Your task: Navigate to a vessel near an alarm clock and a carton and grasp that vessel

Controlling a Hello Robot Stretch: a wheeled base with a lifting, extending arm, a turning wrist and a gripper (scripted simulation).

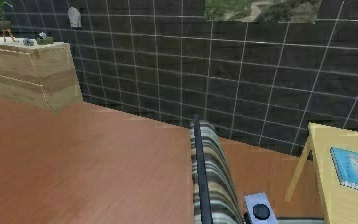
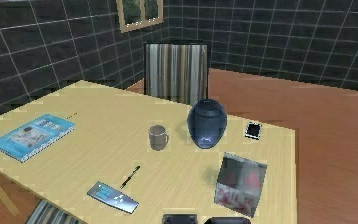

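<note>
Bench of pale wood lies broadside to the robot's reaching side, a placing that suits the job, since everything on it faces the arm's line of travel. At the arm side view's left, a blue book lies flat near the corner. A grey remote and a pen rest by the close edge, and a small grey cup stands upright at mid-bench. Just beside the cup, to its right, stands the vessel, a rounded dark-blue pot, upright and well in from every edge.

An alarm clock sits near it, further right, and a carton stands nearer the camera, apart from the pot. Those two neighbours mark the pot, rather than the cup, as the likely target, though that is a judgement. A striped chair is drawn up at the far side behind the vessel, so a reach from the near side looks the freer one.

In the forward view a wooden dresser stands against the dark tiled wall at left, the chair's back rises mid-frame, and the bench's corner with the book shows at right.

How the tool stands, and where it sits against the vessel, cannot be told. Navigation looks all but done; by this reading the reach and grasp remain.
</note>
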